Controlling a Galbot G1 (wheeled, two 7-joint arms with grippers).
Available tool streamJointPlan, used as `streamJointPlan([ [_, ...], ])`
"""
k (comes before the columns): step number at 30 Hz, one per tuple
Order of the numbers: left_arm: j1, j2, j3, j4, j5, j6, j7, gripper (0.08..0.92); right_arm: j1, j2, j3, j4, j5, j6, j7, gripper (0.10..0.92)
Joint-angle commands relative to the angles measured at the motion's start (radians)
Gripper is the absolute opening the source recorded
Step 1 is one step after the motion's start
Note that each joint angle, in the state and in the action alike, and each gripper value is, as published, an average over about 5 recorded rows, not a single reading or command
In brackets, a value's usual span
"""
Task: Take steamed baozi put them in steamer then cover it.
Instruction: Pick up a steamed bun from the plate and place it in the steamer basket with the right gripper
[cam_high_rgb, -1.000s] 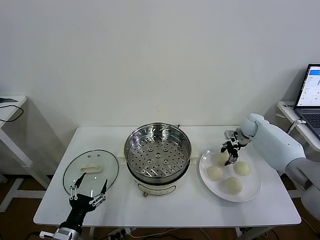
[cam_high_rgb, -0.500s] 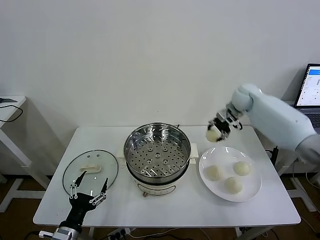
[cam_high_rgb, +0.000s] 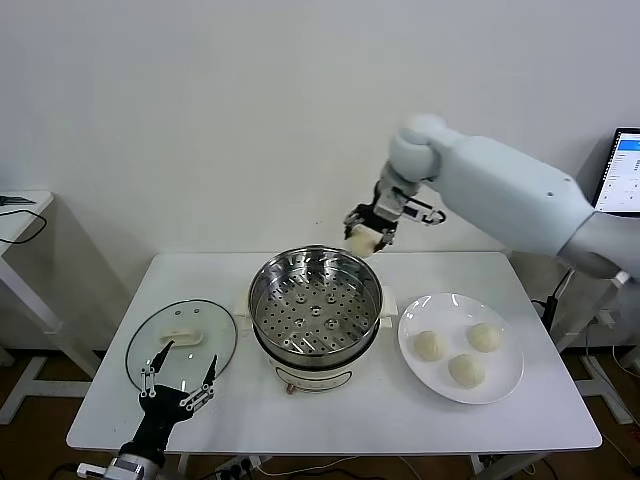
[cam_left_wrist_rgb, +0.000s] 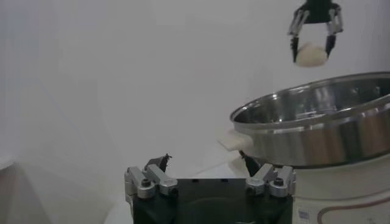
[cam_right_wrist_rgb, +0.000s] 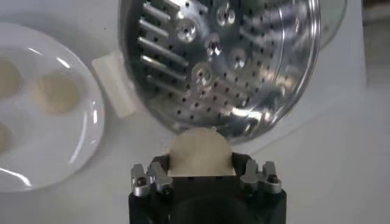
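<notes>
My right gripper is shut on a cream-white baozi and holds it in the air above the far right rim of the steamer, a shiny steel pot with a perforated tray. In the right wrist view the baozi sits between the jaws over the steamer's edge. Three more baozi lie on the white plate. The glass cover with a white handle lies flat on the table to the steamer's left. My left gripper is open and empty at the cover's near edge.
The white table bears the cover, steamer and plate in a row. A laptop stands on a side table at the far right. Another small table stands at the far left. A white wall is behind.
My right gripper closed on a baozi on the plate, lifted it and carried it left to above the steamer's far rim. The left arm has not moved.
</notes>
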Motion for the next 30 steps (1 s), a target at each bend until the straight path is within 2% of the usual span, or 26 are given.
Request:
streamJointPlan([
  [1, 0.002, 0.0, -0.001, -0.002, 0.0, -0.002, -0.001, 0.823, -0.03, 0.115, -0.031, -0.015, -0.075, 0.083, 0.009, 0.687],
  [10, 0.003, 0.001, -0.005, 0.002, -0.003, -0.009, -0.002, 0.823, -0.114, 0.178, 0.002, -0.135, -0.185, 0.126, 0.024, 0.685],
  [23, 0.0, 0.0, -0.007, 0.008, -0.003, -0.008, -0.004, 0.823, -0.166, 0.247, 0.041, -0.262, -0.233, 0.163, 0.039, 0.688],
  [26, -0.001, 0.0, -0.01, 0.009, -0.003, -0.008, -0.006, 0.823, -0.169, 0.254, 0.047, -0.274, -0.242, 0.166, 0.047, 0.716],
  [30, -0.002, -0.001, -0.013, 0.007, 0.0, -0.003, -0.01, 0.823, -0.162, 0.242, 0.041, -0.257, -0.213, 0.149, 0.053, 0.798],
])
